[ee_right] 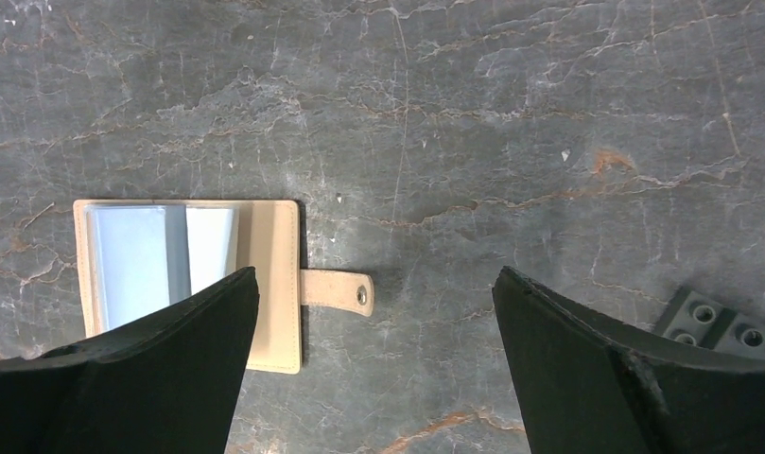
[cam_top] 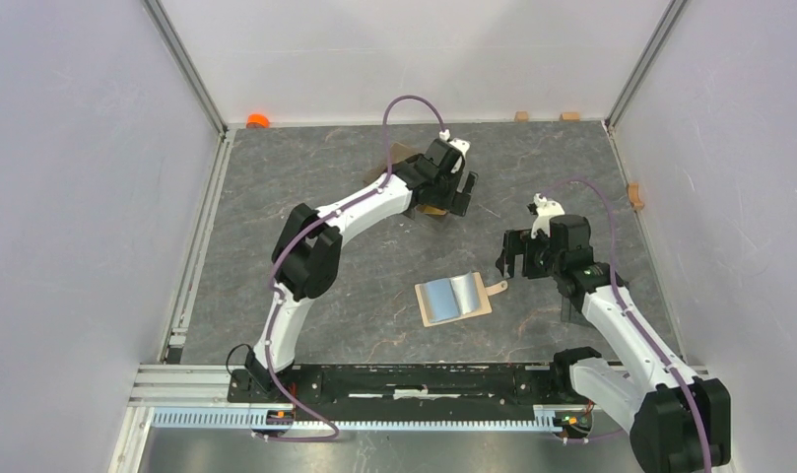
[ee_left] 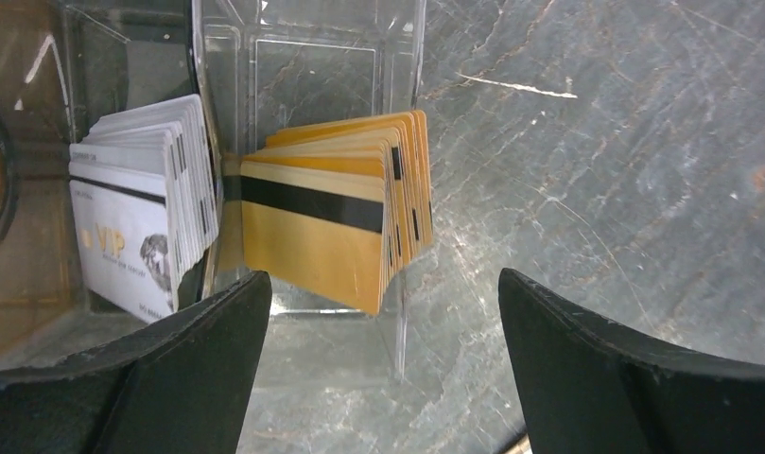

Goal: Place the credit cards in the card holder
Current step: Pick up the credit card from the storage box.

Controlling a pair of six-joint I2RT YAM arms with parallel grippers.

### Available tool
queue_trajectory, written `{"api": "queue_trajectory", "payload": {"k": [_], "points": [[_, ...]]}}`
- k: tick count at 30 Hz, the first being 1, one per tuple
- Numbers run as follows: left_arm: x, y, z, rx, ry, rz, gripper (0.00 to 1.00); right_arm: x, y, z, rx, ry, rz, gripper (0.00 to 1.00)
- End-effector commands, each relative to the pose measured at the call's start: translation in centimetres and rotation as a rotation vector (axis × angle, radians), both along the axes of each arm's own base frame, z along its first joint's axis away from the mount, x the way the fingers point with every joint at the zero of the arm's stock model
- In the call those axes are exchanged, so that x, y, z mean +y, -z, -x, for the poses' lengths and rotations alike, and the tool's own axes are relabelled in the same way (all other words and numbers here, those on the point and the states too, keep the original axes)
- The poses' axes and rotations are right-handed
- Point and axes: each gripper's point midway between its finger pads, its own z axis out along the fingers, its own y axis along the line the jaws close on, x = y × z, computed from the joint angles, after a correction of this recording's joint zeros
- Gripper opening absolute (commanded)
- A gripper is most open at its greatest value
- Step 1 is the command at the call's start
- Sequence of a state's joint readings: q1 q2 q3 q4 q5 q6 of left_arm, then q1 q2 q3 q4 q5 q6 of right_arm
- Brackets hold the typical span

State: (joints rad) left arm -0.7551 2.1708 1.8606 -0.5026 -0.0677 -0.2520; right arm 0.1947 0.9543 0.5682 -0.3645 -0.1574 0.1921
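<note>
The card holder (cam_top: 454,299) lies open on the table, tan with light blue pockets, its snap tab (ee_right: 336,288) pointing right. My right gripper (cam_top: 520,255) hovers open just right of it, nothing between its fingers; in the right wrist view the card holder (ee_right: 265,284) sits partly under the left finger. My left gripper (cam_top: 461,187) is open at the back of the table over the clear divided box (ee_left: 303,66). Orange-gold credit cards (ee_left: 331,222) and silver-grey credit cards (ee_left: 142,227) stand in the box's compartments, just ahead of the left gripper (ee_left: 383,322).
A dark studded block (ee_right: 723,326) lies right of the right gripper. Grey walls enclose the table on three sides. An orange object (cam_top: 258,120) and small wooden blocks (cam_top: 521,115) sit at the back edge, another block (cam_top: 635,194) at the right edge.
</note>
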Motion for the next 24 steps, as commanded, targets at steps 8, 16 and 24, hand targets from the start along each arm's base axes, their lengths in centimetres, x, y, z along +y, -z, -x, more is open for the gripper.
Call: {"api": "queue_trajectory", "payload": {"k": [8,16,24], "points": [[-2.6,2.4,-1.4,-0.009,0.077,-0.011,0.96,0.7,-0.6,-0.3,-0.036,-0.041,-0.072,0.98],[-3.8,2.6,-0.3,0.002,0.108,0.013,0.96,0.7,-0.4,-0.1,-0.031,-0.044,-0.083,0.98],[-4.4,0.8,1.1,-0.028,0.133,0.037,0.96,0.6,-0.2,0.0,-0.021,-0.039,-0.092,0.98]]}}
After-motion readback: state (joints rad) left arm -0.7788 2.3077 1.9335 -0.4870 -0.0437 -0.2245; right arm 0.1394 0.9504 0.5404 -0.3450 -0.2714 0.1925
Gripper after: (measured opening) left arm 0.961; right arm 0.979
